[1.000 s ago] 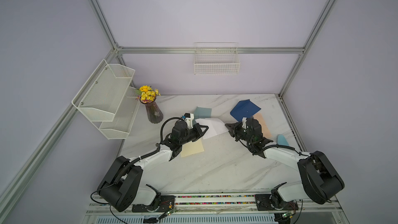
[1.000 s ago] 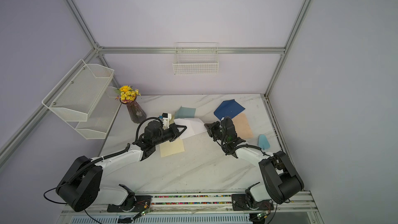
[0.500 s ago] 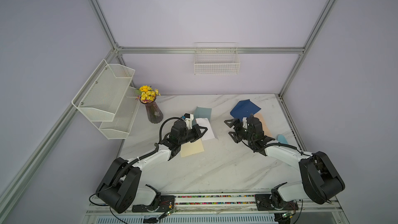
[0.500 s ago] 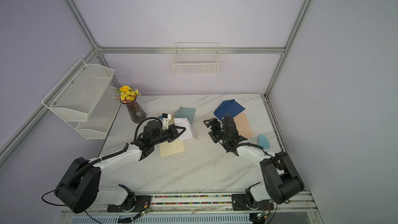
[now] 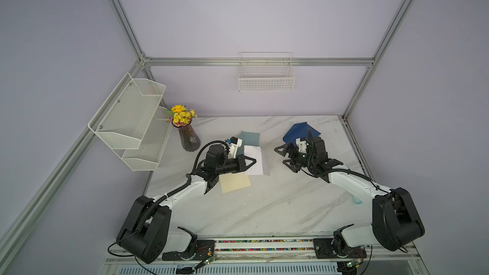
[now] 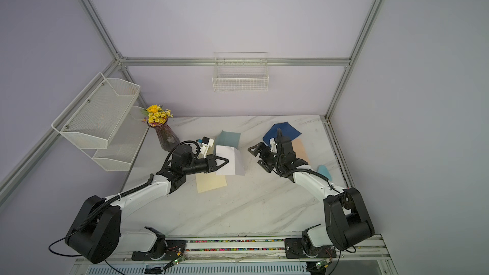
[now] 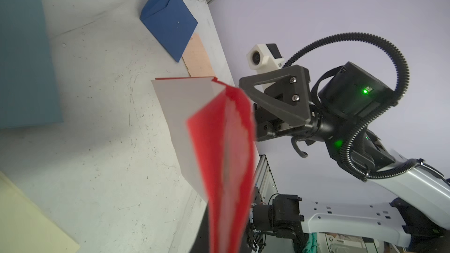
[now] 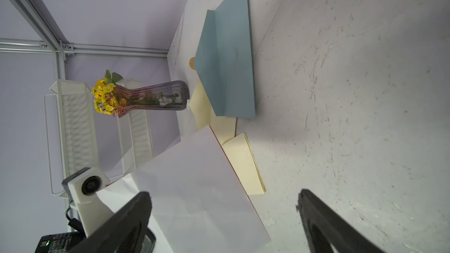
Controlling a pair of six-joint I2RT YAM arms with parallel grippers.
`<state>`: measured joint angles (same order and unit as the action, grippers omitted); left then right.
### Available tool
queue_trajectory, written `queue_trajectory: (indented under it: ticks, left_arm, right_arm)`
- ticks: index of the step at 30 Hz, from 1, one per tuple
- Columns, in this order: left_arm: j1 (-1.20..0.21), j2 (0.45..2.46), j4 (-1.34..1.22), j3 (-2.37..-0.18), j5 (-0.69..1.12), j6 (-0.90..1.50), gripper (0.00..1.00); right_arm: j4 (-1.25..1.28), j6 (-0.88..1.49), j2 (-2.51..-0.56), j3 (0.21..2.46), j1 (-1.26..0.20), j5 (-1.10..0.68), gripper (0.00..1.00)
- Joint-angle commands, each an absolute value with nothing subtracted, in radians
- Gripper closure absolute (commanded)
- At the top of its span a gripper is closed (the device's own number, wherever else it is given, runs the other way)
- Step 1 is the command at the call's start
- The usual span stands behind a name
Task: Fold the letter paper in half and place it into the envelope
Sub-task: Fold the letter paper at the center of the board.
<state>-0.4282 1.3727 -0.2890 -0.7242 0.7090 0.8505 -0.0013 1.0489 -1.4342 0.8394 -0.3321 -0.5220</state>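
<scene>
The letter paper, white outside and red inside, hangs folded over above the table, and my left gripper is shut on its near-left edge. In the left wrist view the paper's red inner face fills the middle and hides the jaws. My right gripper hangs open a short way right of the paper, touching nothing; its wrist view shows the fingers spread wide before the white sheet. A grey-blue envelope with raised flap lies just behind the paper. A dark blue envelope lies behind the right gripper. I cannot tell which is the task's envelope.
A cream envelope lies under my left wrist. A vase of yellow flowers stands at the back left beside a white mesh shelf. A peach sheet and a small light-blue thing lie at the right. A wire basket hangs on the back wall.
A second ago the paper stretched between both grippers. The right gripper has opened and let go. The paper has folded over toward the left gripper.
</scene>
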Motion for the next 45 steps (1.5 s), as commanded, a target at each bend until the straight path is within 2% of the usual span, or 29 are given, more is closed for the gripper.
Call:
queue_trajectory:
  ticks: [1, 8, 23, 25, 29, 31, 33, 34, 36, 37, 39, 41, 43, 45]
  left_arm:
    - [-0.423, 1.403, -0.424, -0.752, 0.813, 0.86, 1.0]
    - [-0.426, 1.533, -0.555, -0.787, 0.872, 0.935, 1.0]
    - [-0.463, 1.636, -0.641, -0.796, 0.904, 0.98, 1.0]
    - [-0.464, 1.644, -0.648, -0.789, 0.905, 0.98, 1.0]
    - [-0.464, 1.662, -0.648, -0.778, 0.905, 0.974, 0.99]
    - [-0.464, 1.671, -0.648, -0.776, 0.904, 0.971, 0.92]
    - [-0.463, 1.68, -0.644, -0.773, 0.905, 0.967, 0.78]
    - [-0.462, 1.681, -0.638, -0.772, 0.905, 0.964, 0.7]
    - [-0.461, 1.677, -0.607, -0.774, 0.905, 0.946, 0.45]
    - [-0.459, 1.673, -0.587, -0.776, 0.904, 0.934, 0.37]
    - [-0.454, 1.655, -0.52, -0.782, 0.895, 0.894, 0.23]
    - [-0.447, 1.637, -0.46, -0.79, 0.887, 0.854, 0.14]
    - [-0.44, 1.622, -0.404, -0.799, 0.883, 0.819, 0.07]
    - [-0.43, 1.612, -0.357, -0.811, 0.878, 0.789, 0.04]
  right_arm:
    - [0.006, 1.021, -1.456, 0.857, -0.34, -0.586, 0.03]
    - [0.105, 1.058, -1.517, 0.872, -0.39, -0.609, 0.03]
    - [0.262, 1.123, -1.625, 0.938, -0.439, -0.659, 0.03]
    - [0.29, 1.139, -1.629, 0.935, -0.439, -0.673, 0.07]
    - [0.299, 1.142, -1.628, 0.934, -0.439, -0.684, 0.26]
    - [0.285, 1.131, -1.621, 0.93, -0.439, -0.684, 0.36]
    - [0.273, 1.122, -1.61, 0.925, -0.438, -0.674, 0.5]
    - [0.269, 1.119, -1.607, 0.922, -0.438, -0.67, 0.56]
    - [0.256, 1.114, -1.6, 0.919, -0.438, -0.662, 0.7]
    - [0.249, 1.112, -1.596, 0.919, -0.436, -0.66, 0.75]
    - [0.237, 1.106, -1.591, 0.92, -0.433, -0.655, 0.89]
    - [0.226, 1.104, -1.591, 0.92, -0.429, -0.655, 1.0]
    - [0.223, 1.103, -1.589, 0.917, -0.423, -0.659, 1.0]
    - [0.214, 1.1, -1.59, 0.918, -0.415, -0.661, 1.0]
